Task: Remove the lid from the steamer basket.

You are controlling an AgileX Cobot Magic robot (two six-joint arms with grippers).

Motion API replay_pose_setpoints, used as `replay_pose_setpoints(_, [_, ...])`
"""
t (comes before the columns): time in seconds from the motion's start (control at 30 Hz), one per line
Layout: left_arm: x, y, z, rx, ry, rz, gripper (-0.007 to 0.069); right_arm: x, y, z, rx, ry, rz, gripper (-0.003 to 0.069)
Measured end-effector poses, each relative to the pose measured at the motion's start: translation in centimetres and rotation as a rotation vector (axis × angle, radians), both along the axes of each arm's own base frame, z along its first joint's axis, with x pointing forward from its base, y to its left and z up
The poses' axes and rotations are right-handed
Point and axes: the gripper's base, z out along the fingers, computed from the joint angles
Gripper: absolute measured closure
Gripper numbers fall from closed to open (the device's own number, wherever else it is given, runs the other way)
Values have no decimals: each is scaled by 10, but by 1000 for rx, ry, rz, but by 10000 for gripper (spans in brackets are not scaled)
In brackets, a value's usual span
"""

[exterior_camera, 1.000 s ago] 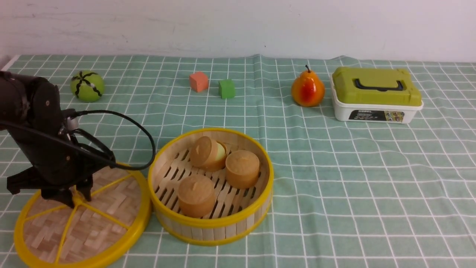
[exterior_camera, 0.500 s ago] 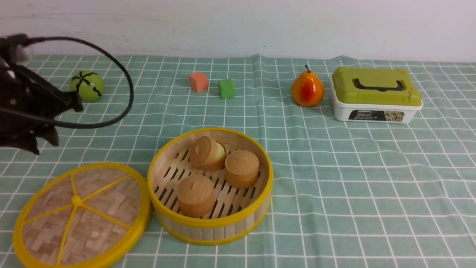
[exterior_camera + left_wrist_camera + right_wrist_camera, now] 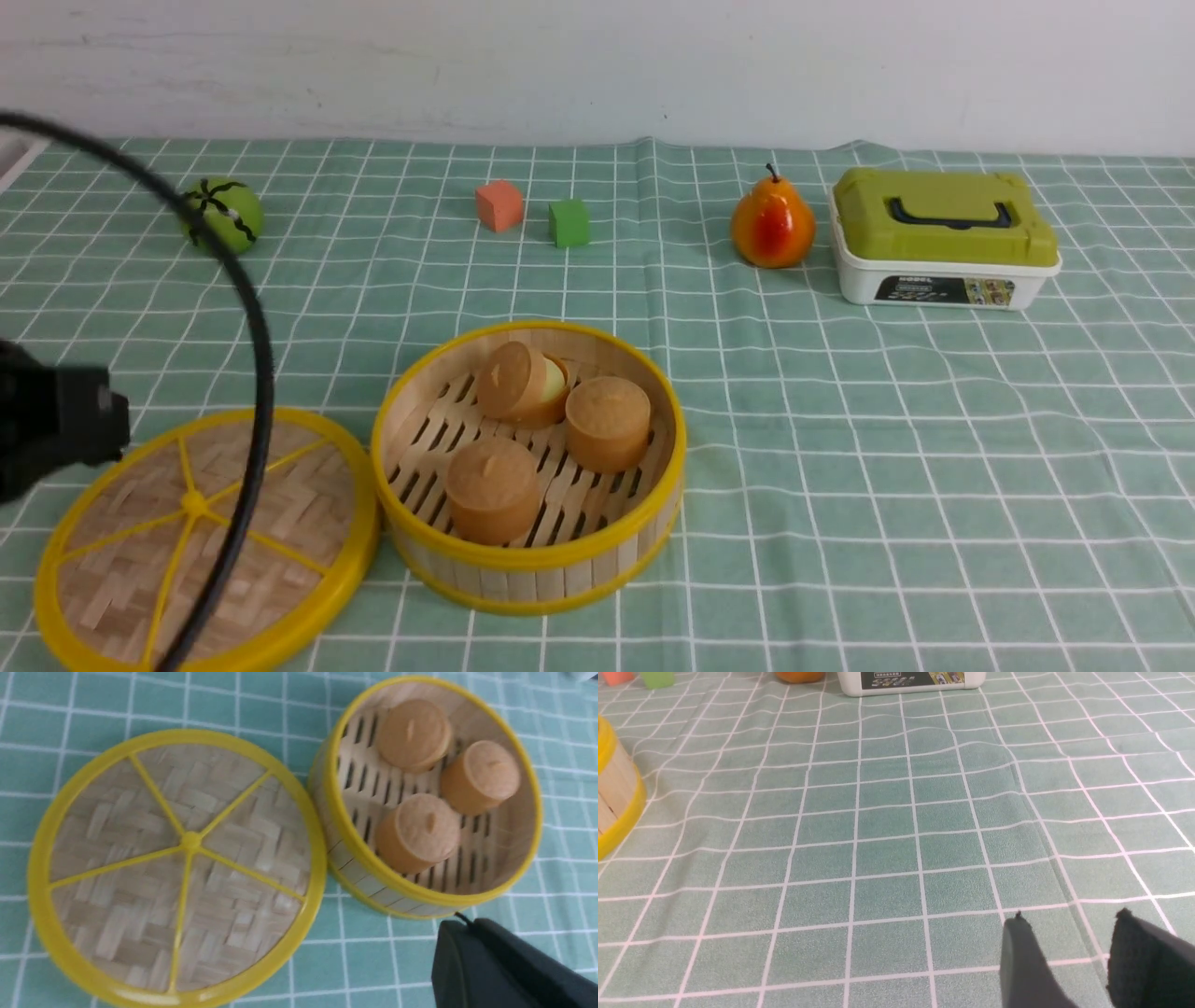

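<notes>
The lid [image 3: 201,541], a woven bamboo disc with yellow rim, spokes and knob, lies flat on the cloth, touching the left side of the steamer basket [image 3: 527,569]. The basket is uncovered and holds three brown buns [image 3: 607,422]. The left wrist view shows the lid [image 3: 177,868] and the basket [image 3: 364,882] from above. My left gripper [image 3: 460,921] is shut and empty, high above the cloth. In the front view only a black part of the left arm [image 3: 47,429] shows at the left edge. My right gripper [image 3: 1071,915] is open and empty over bare cloth.
The arm's black cable [image 3: 252,373] arcs across the lid. At the back are a green striped ball [image 3: 221,217], an orange cube [image 3: 499,204], a green cube [image 3: 569,222], a pear [image 3: 772,224] and a white box with an olive-green lid [image 3: 943,238].
My left gripper let go of the lid's knob, rose and drew back to the left edge of the front view. The lid stays flat beside the basket.
</notes>
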Motion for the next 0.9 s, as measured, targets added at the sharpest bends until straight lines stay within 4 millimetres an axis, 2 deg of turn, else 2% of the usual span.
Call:
replay_pose_setpoints(0.1, [-29, 0, -31, -85, -146, 10, 637, 0, 0, 0, 0, 0, 0, 418])
replay_pose_setpoints(0.33, [-58, 1, -70, -92, -276, -3, 637, 0, 0, 0, 0, 0, 0, 418])
replay_pose_setpoints(0.9, [-63, 0, -73, -96, -305, -19, 637, 0, 0, 0, 0, 0, 0, 418])
